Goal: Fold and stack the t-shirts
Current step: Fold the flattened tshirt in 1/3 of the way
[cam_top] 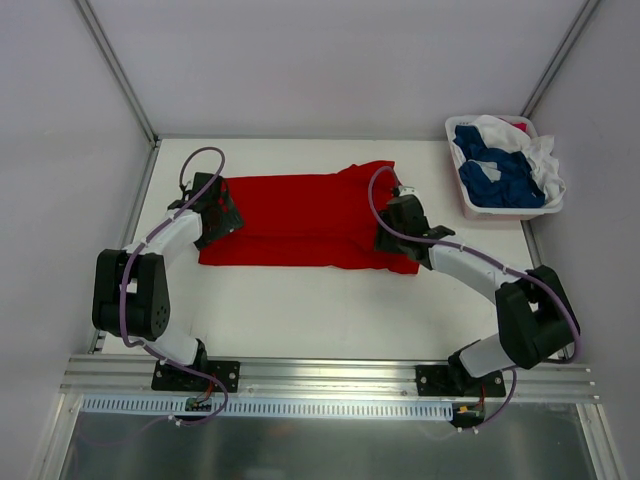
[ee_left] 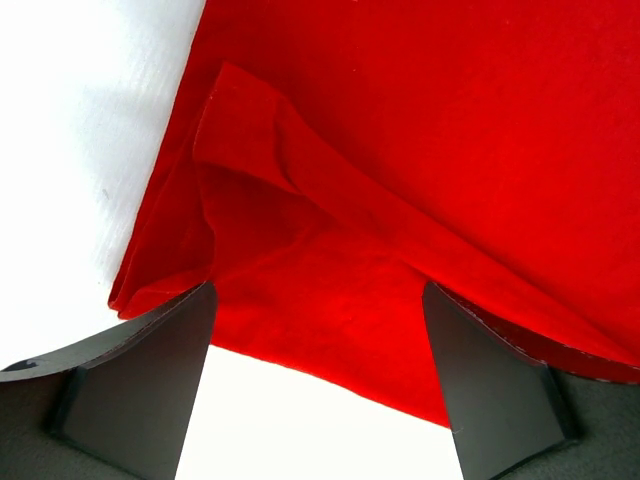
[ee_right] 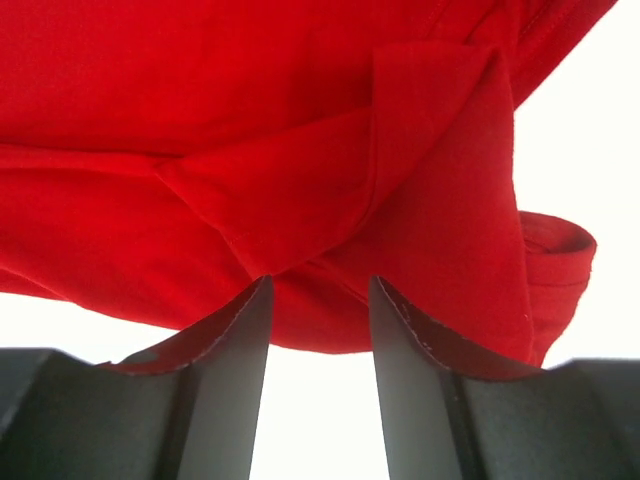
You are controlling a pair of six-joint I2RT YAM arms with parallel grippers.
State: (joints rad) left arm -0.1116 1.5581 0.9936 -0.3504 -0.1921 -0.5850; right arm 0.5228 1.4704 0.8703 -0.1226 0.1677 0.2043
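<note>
The bright red t-shirt lies partly folded in a wide band across the middle of the table. My left gripper is at its left end. In the left wrist view it is wide open, with the shirt's edge lying between its fingers. My right gripper is at the shirt's right end. In the right wrist view it is open with a narrower gap, its tips at the near edge of folded red cloth. Dark blue shirts and a white shirt lie in the basket.
A white plastic basket stands at the back right corner of the white table. Grey walls enclose the table on the left, back and right. A metal rail with both arm bases runs along the near edge.
</note>
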